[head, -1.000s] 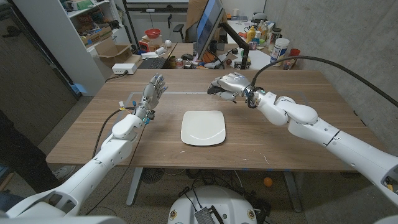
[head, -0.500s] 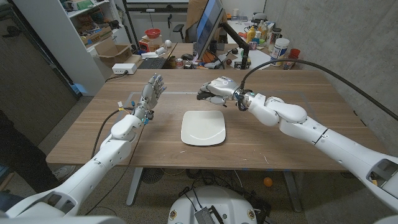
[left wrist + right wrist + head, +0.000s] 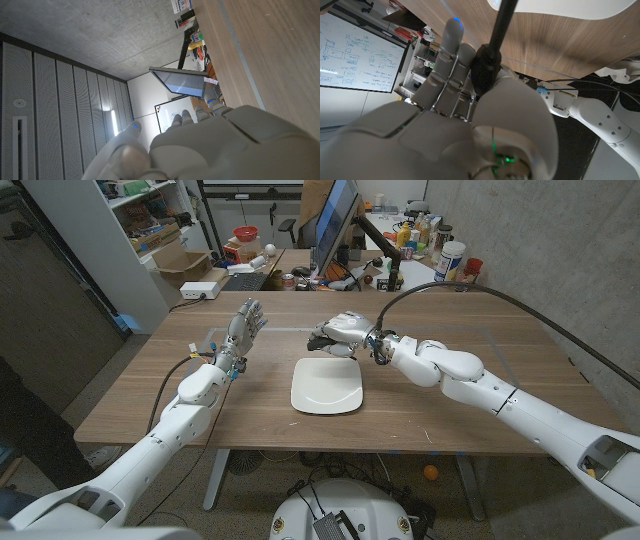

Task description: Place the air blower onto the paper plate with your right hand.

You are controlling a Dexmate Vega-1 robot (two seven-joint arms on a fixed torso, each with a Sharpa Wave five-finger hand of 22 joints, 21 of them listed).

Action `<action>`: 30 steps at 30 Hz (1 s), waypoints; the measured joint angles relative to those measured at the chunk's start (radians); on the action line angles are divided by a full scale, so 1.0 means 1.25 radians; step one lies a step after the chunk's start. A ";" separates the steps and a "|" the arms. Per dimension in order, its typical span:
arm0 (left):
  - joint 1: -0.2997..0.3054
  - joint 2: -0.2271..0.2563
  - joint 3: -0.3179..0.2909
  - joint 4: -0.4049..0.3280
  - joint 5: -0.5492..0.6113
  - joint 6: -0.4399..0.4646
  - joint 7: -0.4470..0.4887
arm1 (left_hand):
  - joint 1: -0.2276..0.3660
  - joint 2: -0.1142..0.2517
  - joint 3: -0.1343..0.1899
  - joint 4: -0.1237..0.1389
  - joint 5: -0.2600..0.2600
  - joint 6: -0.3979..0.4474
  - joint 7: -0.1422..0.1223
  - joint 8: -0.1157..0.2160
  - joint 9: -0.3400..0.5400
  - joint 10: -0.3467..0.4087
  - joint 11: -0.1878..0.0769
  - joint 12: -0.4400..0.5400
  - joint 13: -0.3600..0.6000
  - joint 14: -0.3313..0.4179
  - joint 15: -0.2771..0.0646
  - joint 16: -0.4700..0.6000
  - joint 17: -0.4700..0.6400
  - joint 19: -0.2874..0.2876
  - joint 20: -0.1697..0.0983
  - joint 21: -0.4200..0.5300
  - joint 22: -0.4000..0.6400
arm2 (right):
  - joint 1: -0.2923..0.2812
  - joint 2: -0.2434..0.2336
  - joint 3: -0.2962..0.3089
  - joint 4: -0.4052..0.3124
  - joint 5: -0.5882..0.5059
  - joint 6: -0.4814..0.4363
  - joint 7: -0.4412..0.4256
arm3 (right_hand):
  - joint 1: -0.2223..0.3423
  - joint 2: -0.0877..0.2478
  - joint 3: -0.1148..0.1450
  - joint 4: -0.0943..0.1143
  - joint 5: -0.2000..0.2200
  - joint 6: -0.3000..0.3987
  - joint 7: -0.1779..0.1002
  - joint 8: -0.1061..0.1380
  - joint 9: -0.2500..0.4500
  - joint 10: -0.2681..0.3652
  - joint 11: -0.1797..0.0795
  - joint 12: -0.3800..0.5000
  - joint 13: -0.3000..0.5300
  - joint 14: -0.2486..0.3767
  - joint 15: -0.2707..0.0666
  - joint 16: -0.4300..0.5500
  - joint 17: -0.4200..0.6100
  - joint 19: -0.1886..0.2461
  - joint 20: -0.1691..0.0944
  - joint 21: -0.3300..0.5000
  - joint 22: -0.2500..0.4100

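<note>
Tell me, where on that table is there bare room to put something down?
The paper plate is bare on top, and the right hand, holding the black air blower, hangs just behind its far edge. Bare wood of the table runs between the plate and the left hand, and along the near edge. It is tightest between the right hand and the plate.

1. From the head camera, we see the right hand [image 3: 345,332] wrapped over the air blower [image 3: 327,338], so most of the dark body is hidden.
2. At the right wrist, we find the air blower's [image 3: 492,47] nozzle cut off at the frame edge, as is the paper plate [image 3: 570,6].
3. Clutter beyond the bench [image 3: 480,395] includes a monitor, a red bowl and bottles.
</note>
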 measured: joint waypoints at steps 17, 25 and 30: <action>0.001 0.003 -0.002 0.001 -0.002 0.000 -0.001 | 0.000 0.000 0.000 0.000 0.000 0.000 0.000 0.000 0.000 0.000 0.000 0.000 0.000 0.000 0.000 0.000 0.000 0.000 0.000 0.000 0.000 | 0.023 0.033 -0.039 0.068 0.000 0.010 0.015 | 0.001 -0.001 0.002 0.002 -0.001 0.000 0.000 0.006 0.000 0.004 0.004 0.002 -0.002 0.001 0.002 0.000 0.000 0.000 0.000 0.009 -0.011; 0.000 0.003 -0.002 0.008 -0.003 0.002 -0.004 | 0.000 0.000 0.000 0.000 0.000 0.000 0.000 0.000 0.000 0.000 0.000 0.000 0.000 0.000 0.000 0.000 0.000 0.000 0.000 0.000 0.000 | 0.034 0.044 -0.059 0.099 0.003 0.015 0.020 | 0.001 -0.001 0.002 0.002 -0.002 0.000 0.000 0.005 0.001 0.004 0.005 0.002 0.000 0.001 0.002 0.000 0.000 0.000 0.000 0.012 -0.015; -0.004 0.002 -0.001 0.013 -0.003 0.004 -0.006 | 0.000 0.000 0.000 0.000 0.004 0.000 0.000 0.000 0.000 0.000 0.000 0.000 0.000 0.000 0.000 0.000 0.000 0.000 0.000 0.000 0.000 | 0.040 0.050 -0.071 0.117 0.003 0.017 0.021 | 0.001 0.000 0.002 0.002 -0.003 0.000 0.000 0.006 0.001 0.004 0.005 0.002 0.001 0.001 0.002 0.000 0.000 0.000 0.000 0.019 -0.018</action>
